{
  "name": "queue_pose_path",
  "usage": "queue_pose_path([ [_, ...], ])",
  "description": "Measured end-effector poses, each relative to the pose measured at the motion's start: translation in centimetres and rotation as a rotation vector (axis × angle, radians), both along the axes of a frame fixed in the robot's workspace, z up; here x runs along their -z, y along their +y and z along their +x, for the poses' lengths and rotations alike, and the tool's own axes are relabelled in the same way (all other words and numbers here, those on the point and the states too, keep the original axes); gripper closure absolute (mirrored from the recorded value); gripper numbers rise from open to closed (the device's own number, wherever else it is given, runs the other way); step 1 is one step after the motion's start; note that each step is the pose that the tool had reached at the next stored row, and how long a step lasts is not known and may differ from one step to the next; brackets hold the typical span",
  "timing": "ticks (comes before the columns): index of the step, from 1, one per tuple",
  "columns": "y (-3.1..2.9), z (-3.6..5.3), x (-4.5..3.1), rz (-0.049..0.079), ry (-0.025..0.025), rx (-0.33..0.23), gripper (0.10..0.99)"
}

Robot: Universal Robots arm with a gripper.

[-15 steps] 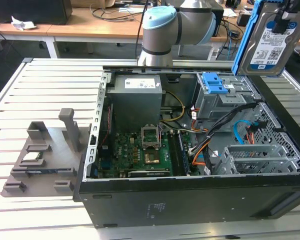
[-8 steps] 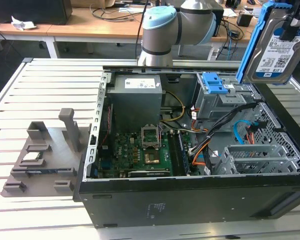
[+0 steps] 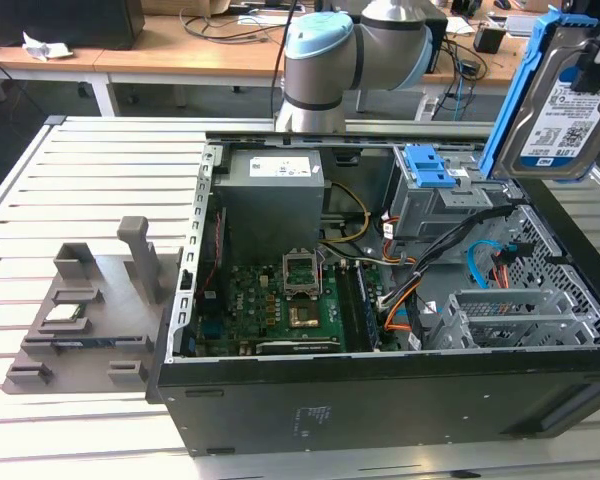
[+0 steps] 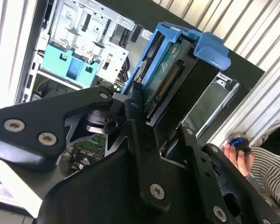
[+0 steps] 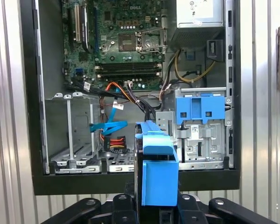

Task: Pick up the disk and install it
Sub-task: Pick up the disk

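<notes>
The disk (image 3: 558, 100), a silver hard drive with a white-and-blue label and blue plastic rails, hangs tilted in the air above the open computer case's corner at the exterior view's right. My gripper (image 4: 161, 122) is shut on it, one black finger (image 4: 134, 109) pressing each side of the rail frame. In the first wrist view the disk's blue rail end (image 5: 159, 175) stands edge-on, above the empty drive cage (image 5: 79, 135) in the case below.
The open case (image 3: 380, 400) lies on a slatted metal table (image 3: 90, 170), holding the motherboard (image 3: 280, 300), grey power-supply box (image 3: 275, 190), blue latch on its grey cage (image 3: 428, 170) and loose cables (image 5: 114, 123). A grey fixture (image 3: 90, 310) lies beside it. A person's hand (image 4: 235, 156) rests near the table edge.
</notes>
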State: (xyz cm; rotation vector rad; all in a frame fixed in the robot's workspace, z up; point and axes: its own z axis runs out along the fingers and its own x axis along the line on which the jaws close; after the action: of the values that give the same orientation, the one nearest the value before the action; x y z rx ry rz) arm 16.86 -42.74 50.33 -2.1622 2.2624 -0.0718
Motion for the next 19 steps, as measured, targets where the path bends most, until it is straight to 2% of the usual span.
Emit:
queue_pose_path([
  [5, -1.19, 0.00, 0.02, 0.000, 0.0001, 0.000, 0.729],
  [9, -1.91, 0.00, 0.03, 0.000, 0.0000, 0.000, 0.729],
  [15, -3.66, -0.01, 0.06, 0.000, 0.0000, 0.000, 0.729],
  [17, -3.99, -0.01, 0.07, 0.000, 0.0000, 0.000, 0.729],
  [18, -4.29, -0.01, 0.07, 0.000, 0.0000, 0.000, 0.729],
  [19, -5.41, -0.01, 0.09, 0.000, 0.0000, 0.000, 0.729],
])
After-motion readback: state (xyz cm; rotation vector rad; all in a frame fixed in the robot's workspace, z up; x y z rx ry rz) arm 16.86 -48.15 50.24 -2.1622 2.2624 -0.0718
